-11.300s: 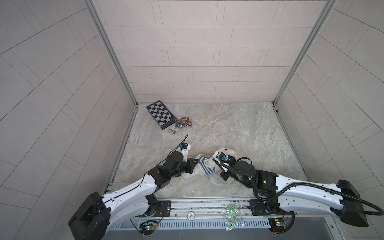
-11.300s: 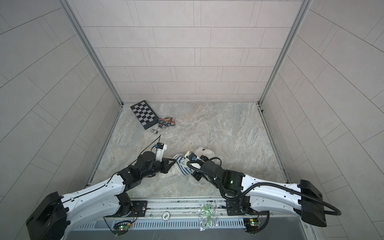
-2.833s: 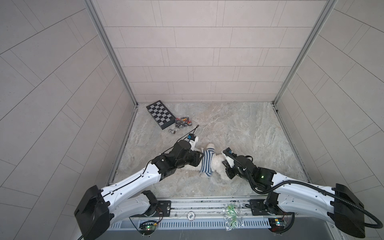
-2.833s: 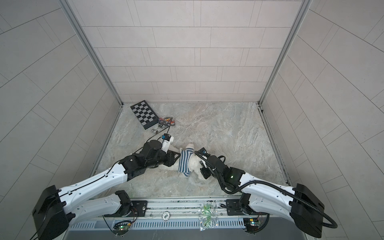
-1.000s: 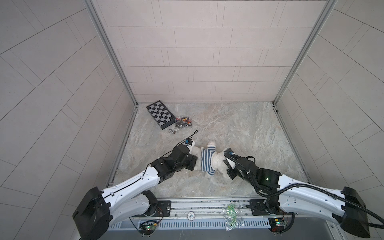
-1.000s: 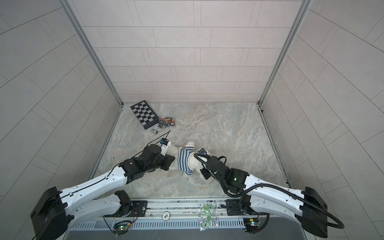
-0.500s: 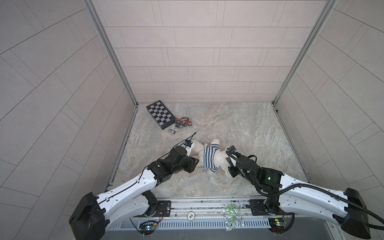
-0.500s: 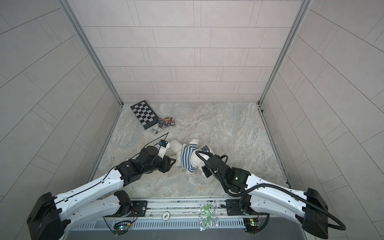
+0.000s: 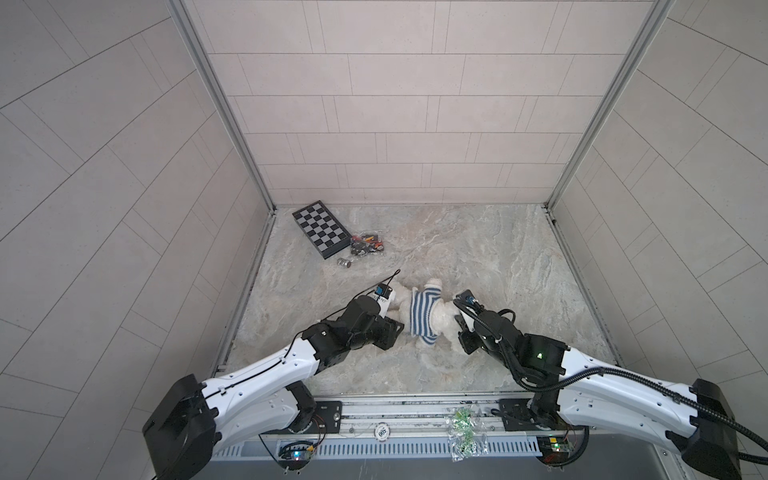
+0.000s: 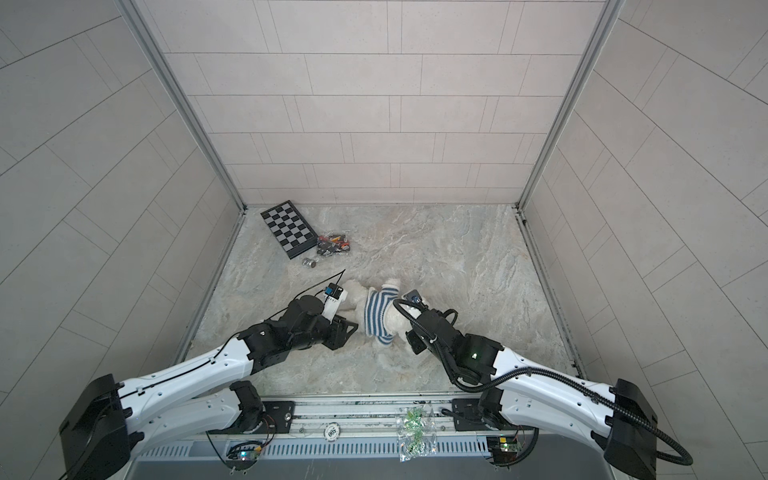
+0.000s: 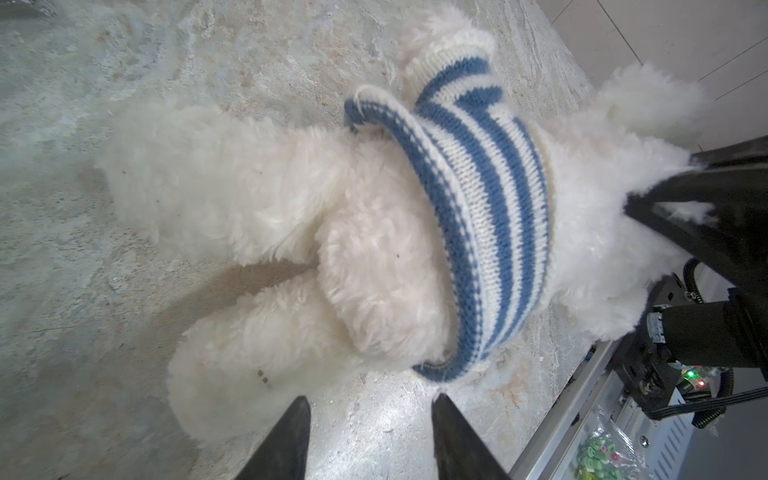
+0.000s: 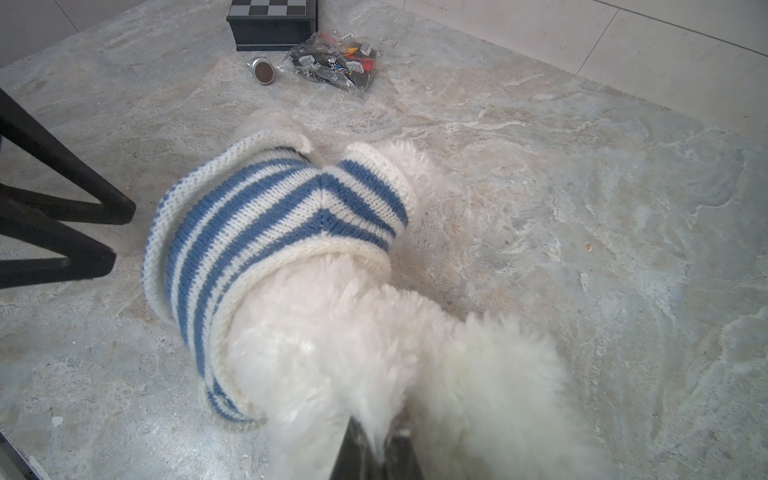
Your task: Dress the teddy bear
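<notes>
Your teddy bear (image 9: 441,322) lies on the surface (image 9: 490,249), well out from the chessboard (image 9: 320,227) toward the rail, and I'd call the job more than half done. The striped shirt (image 9: 422,313) is over the head and wrapped round the body. The sleeve (image 12: 374,187) on the side facing the chessboard has a furry paw poking out of it. What's left, as I read it, is getting the other arm through its sleeve, then the tidying. The hem (image 11: 440,232) sits bunched high on the chest. In the left wrist view one stubby limb (image 11: 374,282) comes out from under that hem, not through a sleeve, though I can't say for sure which limb it is. Your left tool (image 11: 370,399), on the chessboard side of the bear, stands with its jaws parted and empty, just clear of the legs and the shirt's edge. Your right tool (image 12: 376,428), on the side away from the chessboard, is clamped tight on a tuft of the bear's fur. Compare it with eleven seconds back, when the shirt was a loose bundle stretched between your two tools and not on the bear at all. A second ago your left tool was pinched narrower at the hem, and now it has let go and spread.
</notes>
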You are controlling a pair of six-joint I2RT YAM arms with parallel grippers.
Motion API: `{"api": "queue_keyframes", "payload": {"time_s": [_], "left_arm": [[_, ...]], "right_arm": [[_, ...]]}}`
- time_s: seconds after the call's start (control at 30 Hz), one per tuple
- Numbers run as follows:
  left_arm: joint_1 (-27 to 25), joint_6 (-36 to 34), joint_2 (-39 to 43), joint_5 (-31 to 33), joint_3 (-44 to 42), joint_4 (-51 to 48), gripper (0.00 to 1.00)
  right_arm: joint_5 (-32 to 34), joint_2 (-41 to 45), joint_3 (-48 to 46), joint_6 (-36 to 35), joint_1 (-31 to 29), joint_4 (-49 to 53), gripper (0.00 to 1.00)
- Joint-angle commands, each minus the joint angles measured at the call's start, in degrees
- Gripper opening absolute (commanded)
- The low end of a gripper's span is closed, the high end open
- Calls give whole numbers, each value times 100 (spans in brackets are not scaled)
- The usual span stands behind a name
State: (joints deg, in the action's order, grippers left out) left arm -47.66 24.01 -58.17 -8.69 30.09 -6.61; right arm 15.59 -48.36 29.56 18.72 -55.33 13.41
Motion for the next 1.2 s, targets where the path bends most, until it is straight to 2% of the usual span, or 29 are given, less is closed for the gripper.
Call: {"api": "queue_keyframes", "payload": {"time_s": [0.0,0.47,0.77,0.93,1.07,1.17], "left_arm": [[-66,77,23,77,-125,269,51],[-295,119,-192,145,196,531,50],[-478,200,-123,-139,147,1143,48],[-486,256,-545,-5,452,955,47],[-483,313,-886,90,647,849,40],[-482,325,-993,87,683,837,30]], "right_arm": [[-67,168,69,145,90,-107,0],[-263,411,-62,193,167,-14,0],[-273,460,-152,191,189,-23,0],[-303,501,-169,189,198,-23,0],[-312,495,-179,195,198,-53,0],[-326,495,-183,193,198,-75,0]]}}
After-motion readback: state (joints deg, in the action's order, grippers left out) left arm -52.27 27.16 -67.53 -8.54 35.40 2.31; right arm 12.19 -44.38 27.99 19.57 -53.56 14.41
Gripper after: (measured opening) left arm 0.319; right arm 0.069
